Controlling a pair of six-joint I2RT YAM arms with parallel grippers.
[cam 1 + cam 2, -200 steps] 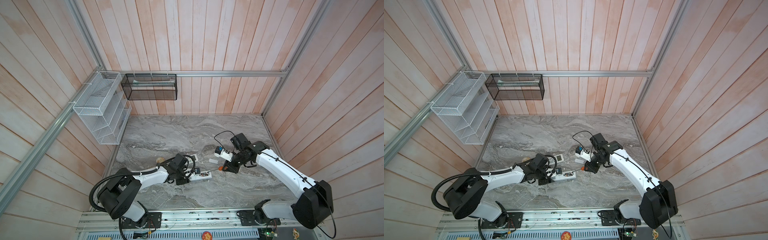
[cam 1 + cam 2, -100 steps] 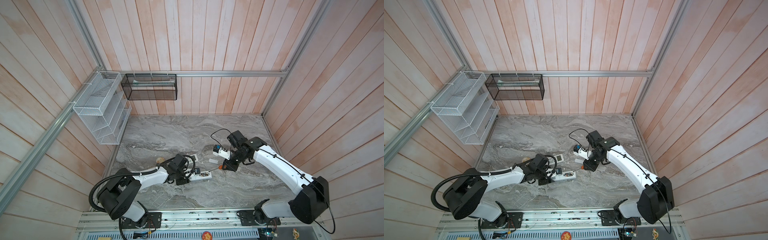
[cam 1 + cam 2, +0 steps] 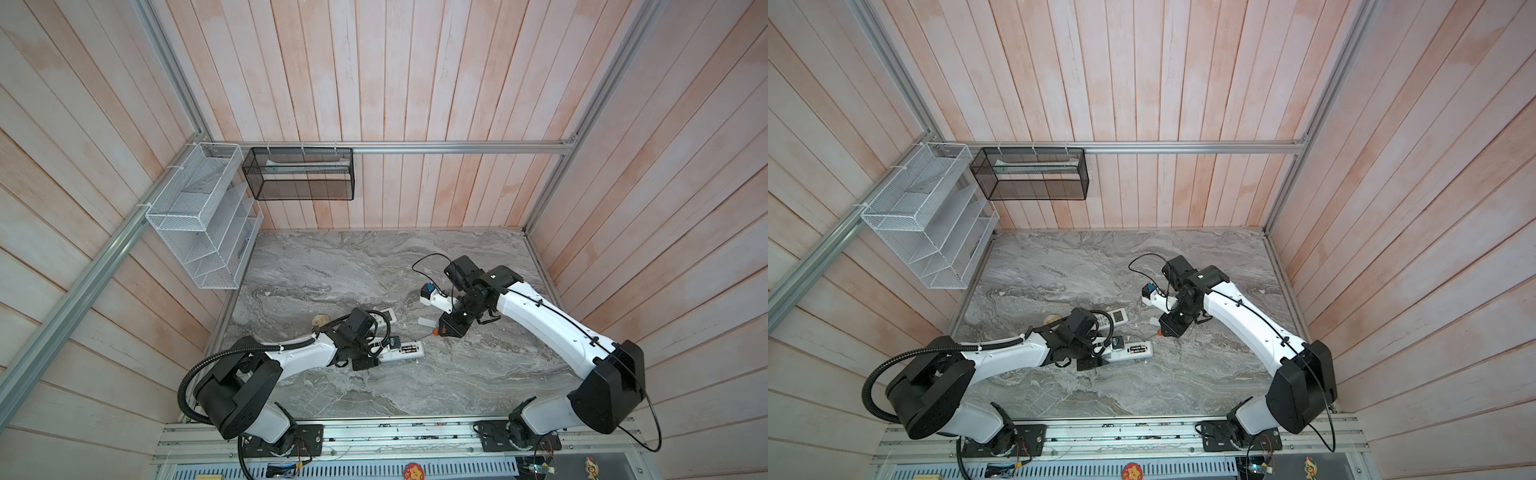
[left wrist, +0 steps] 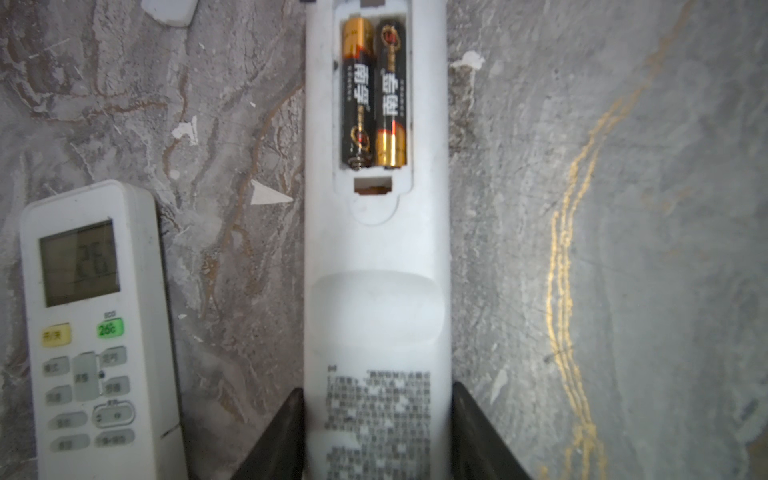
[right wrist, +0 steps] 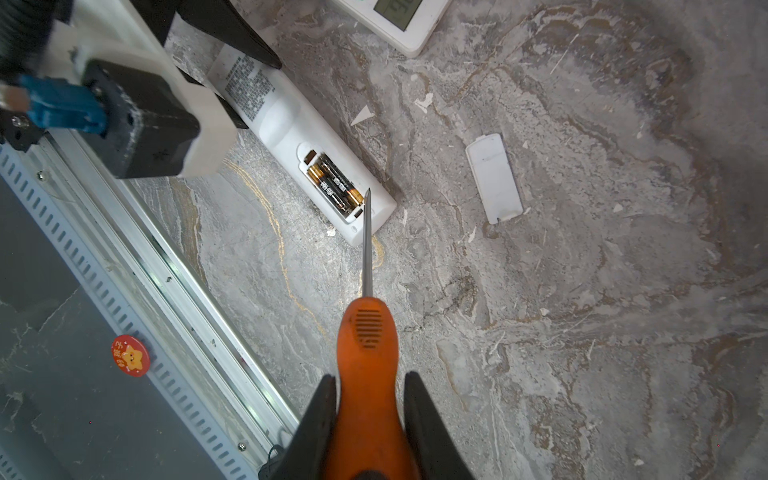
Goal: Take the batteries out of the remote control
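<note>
left arm (image 3: 299, 357) stretched low, left gripper (image 4: 376, 395) fingers (image 4: 278, 440) clamped on remote (image 4: 376, 291) sides. right arm (image 3: 540, 324) elbow up, reaching inward, right gripper (image 5: 370, 376) fingers (image 5: 316, 424) squeezing screwdriver (image 5: 368, 332) handle.

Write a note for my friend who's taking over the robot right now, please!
Left gripper: fingers clamp the remote, which lies back-up.
Right gripper: fingers shut on the screwdriver, tip pointing at the battery bay.
Done: cover is off and lies beside the remote.
To do: both batteries sit in the bay; pry them out.
</note>
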